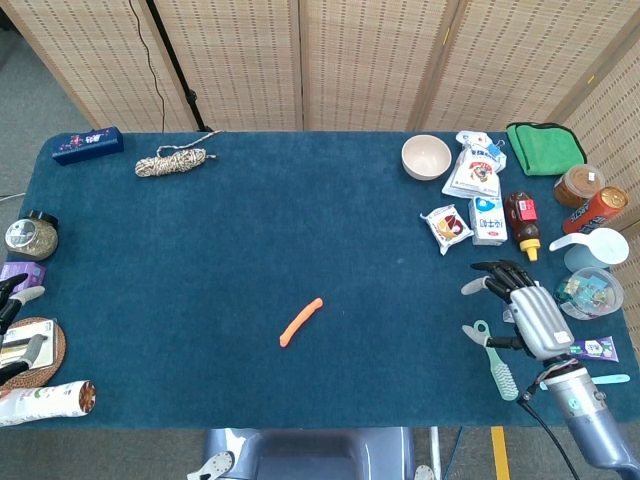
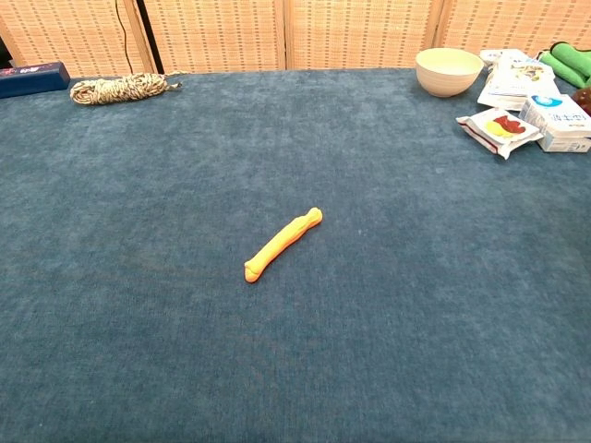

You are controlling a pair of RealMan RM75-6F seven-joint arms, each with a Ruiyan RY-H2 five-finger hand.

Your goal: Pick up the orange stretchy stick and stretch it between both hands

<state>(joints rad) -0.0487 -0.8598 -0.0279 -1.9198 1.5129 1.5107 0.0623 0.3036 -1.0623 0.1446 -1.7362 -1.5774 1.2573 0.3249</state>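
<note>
One orange stretchy stick point(image 1: 301, 321) lies alone near the middle of the blue surface point(image 1: 250, 250), slanting from lower left to upper right, and nothing touches it. In the chest view we see it the same way point(image 2: 283, 244), flat on the cloth with bare surface all around.

Our right hand point(image 1: 525, 313) hovers well to the right of the stick, fingers spread apart and holding nothing, above a teal brush point(image 1: 497, 362) (whether it touches the brush we cannot tell). Just beside it sit a clear tub point(image 1: 590, 291) and a white scoop point(image 1: 590, 244).

Our left hand point(image 1: 12, 330) shows only partly at the far left edge; the fingers we see are apart and hold nothing. It sits over a round coaster point(image 1: 50, 345), with a white tube point(image 1: 45, 402) below it and a jar point(image 1: 30, 236) above.

Farther back, a coil of rope point(image 1: 173, 160) and a dark blue box point(image 1: 88, 144) lie at the left rear. At the right rear stand a cream bowl point(image 1: 427, 157), some snack packets point(image 1: 447, 227), a brown sauce bottle point(image 1: 523, 222) and a green cloth point(image 1: 545, 147).
</note>
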